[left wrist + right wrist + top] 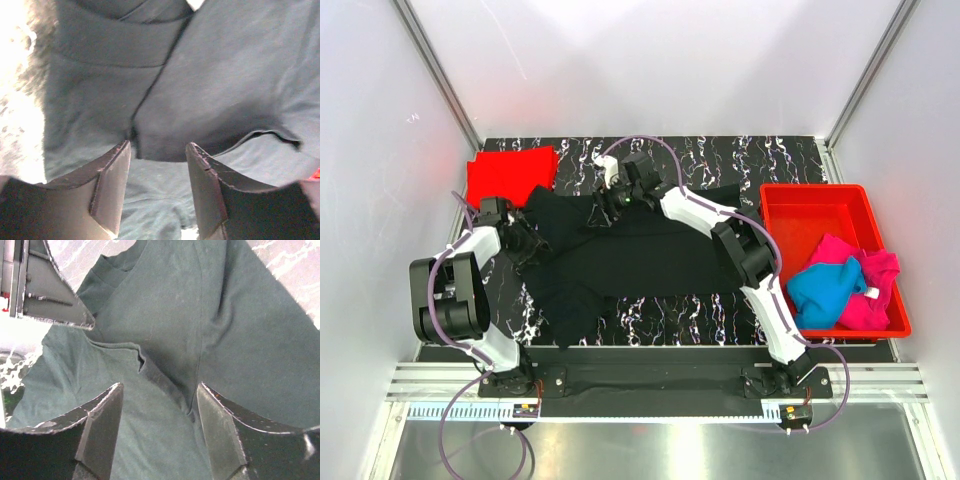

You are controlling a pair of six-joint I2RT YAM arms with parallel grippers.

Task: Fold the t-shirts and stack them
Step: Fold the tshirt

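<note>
The black t-shirt [620, 255] lies spread and rumpled across the dark marbled table. My left gripper [528, 240] hovers over its left part, open with nothing between the jaws; cloth folds fill the left wrist view [210, 90]. My right gripper [605, 205] is over the shirt's far upper edge, open and empty, above a seam in the cloth [165, 380]. The red t-shirt [510, 175] lies folded at the far left. The bright blue t-shirt [825, 295] and the magenta t-shirt [870, 285] are bunched in the red bin [800, 205].
The rigid red bin stands at the table's right edge. White walls and metal frame posts [435, 70] enclose the back and sides. Purple cables [450, 290] loop from both arms. The other arm's gripper shows at the upper left of the right wrist view [45, 295].
</note>
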